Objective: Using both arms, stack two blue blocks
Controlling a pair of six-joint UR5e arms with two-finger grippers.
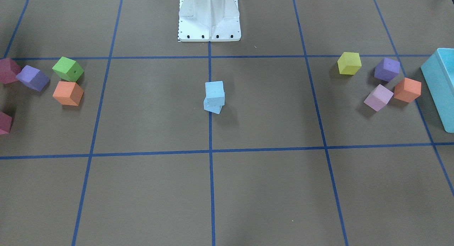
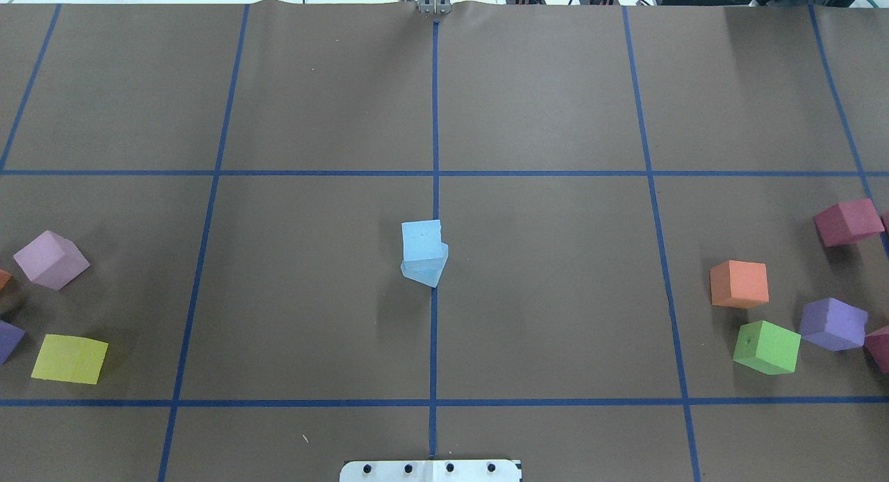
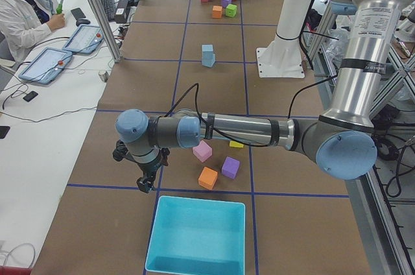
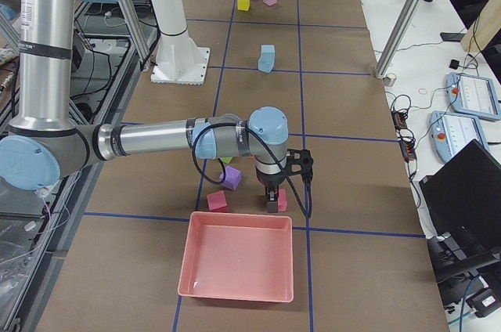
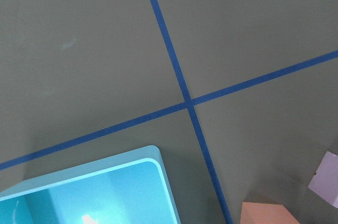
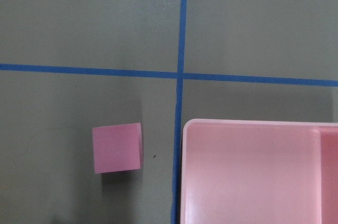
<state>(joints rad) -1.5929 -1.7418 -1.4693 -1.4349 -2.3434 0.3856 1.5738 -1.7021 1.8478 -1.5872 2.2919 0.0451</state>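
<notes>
Sitting straight out in front of the white pedestal (image 1: 209, 17), the upper blue block (image 1: 215, 89) is resting on the lower blue block (image 1: 213, 107), twisted and slightly overhanging it. Both are looking like light, soft, matte foam, probably giving under a squeeze and tipping easily; opposite flat side faces at mid-height are offering the best hold. The left gripper (image 3: 144, 185) and right gripper (image 4: 272, 205) are hanging well apart from the pedestal on either side. Their jaws are parted wide.
</notes>
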